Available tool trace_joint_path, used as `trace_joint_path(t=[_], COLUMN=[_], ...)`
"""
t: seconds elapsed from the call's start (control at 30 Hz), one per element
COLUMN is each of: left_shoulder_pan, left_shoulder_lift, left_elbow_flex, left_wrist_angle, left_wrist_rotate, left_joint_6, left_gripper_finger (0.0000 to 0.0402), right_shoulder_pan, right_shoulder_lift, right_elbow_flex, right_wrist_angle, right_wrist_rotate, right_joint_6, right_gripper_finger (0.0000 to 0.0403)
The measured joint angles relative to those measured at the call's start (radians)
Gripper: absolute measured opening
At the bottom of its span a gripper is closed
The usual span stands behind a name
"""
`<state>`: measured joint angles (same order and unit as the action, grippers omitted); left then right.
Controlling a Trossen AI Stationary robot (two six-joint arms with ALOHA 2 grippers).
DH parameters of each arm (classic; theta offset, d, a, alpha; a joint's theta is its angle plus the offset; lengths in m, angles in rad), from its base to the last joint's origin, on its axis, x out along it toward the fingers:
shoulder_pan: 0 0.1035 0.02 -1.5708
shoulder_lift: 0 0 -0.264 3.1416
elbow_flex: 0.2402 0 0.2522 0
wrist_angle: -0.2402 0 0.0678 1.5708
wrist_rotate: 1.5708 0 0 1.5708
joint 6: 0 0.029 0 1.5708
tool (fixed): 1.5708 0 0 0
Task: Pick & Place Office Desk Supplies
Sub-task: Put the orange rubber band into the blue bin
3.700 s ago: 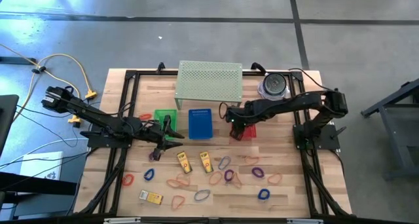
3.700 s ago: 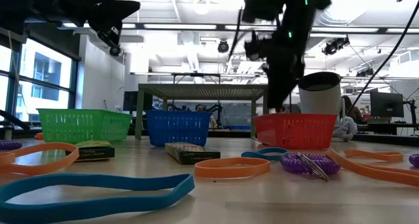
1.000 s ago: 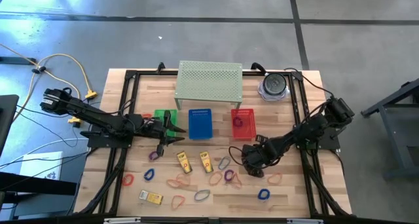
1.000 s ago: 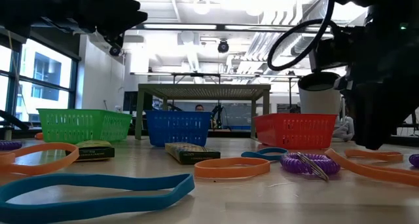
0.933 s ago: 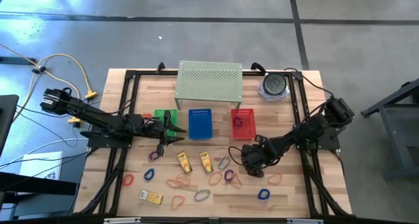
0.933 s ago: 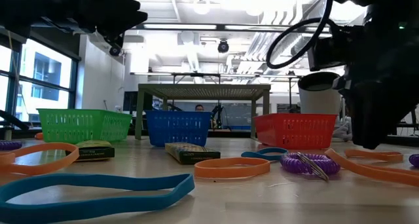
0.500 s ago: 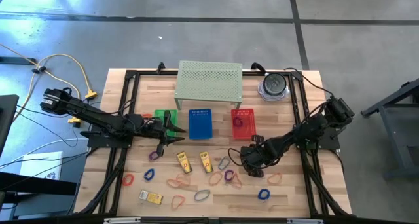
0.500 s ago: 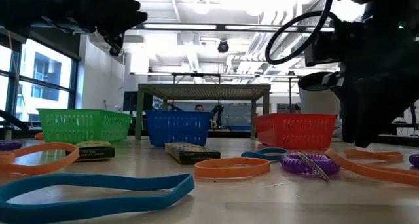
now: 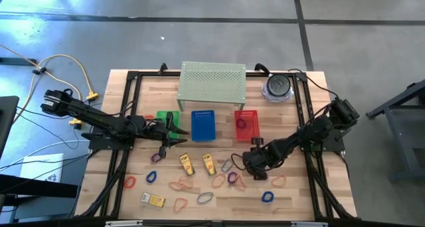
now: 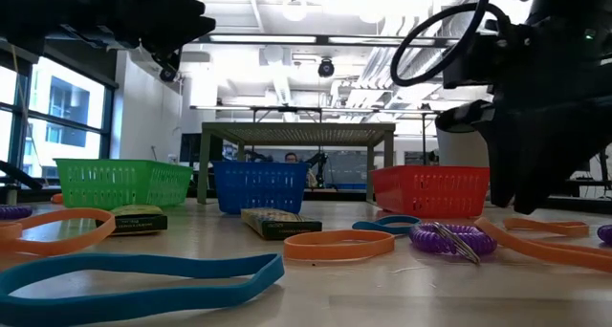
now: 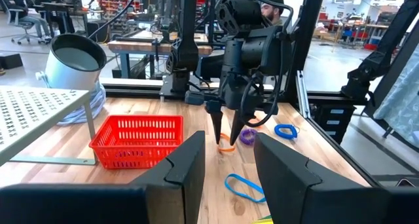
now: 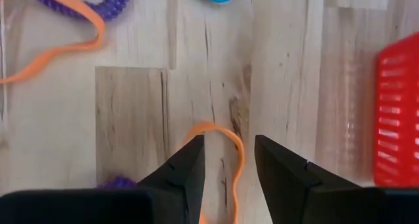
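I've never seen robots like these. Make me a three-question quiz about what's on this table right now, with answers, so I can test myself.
1. True or false: the right pincer is open and points down over an orange band.
2. Which basket stands between the other two? A) green basket B) blue basket C) red basket
3. Fill in: the left pincer is beside the ____ basket.

Key
1. True: its fingers stand apart above the band, holding nothing.
2. B.
3. Green.
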<state>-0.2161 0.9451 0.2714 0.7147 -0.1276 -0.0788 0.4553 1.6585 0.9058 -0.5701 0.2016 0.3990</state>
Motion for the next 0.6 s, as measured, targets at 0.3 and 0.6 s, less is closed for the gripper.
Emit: trace_joint_path(t=[0.3, 0.6], left_shoulder_pan=[0.000, 0.000], left_shoulder_lift=[0.000, 0.000], left_elbow_flex=[0.000, 0.000], left_wrist_angle=[0.000, -0.003], left_wrist_rotate=[0.000, 0.000], left_joint_6=[0.000, 0.000], left_gripper_finger=[0.0127, 0.0127], right_shoulder_pan=[-0.006, -0.027], right_shoulder_lift=[0.000, 0.001], right_elbow_flex=[-0.002, -0.044], right_wrist_angle=[-0.010, 0.043], right_wrist_rotate=[0.002, -0.021], right_joint_6=[-0.038, -0.043], right_gripper_finger=[0.0122, 0.0122])
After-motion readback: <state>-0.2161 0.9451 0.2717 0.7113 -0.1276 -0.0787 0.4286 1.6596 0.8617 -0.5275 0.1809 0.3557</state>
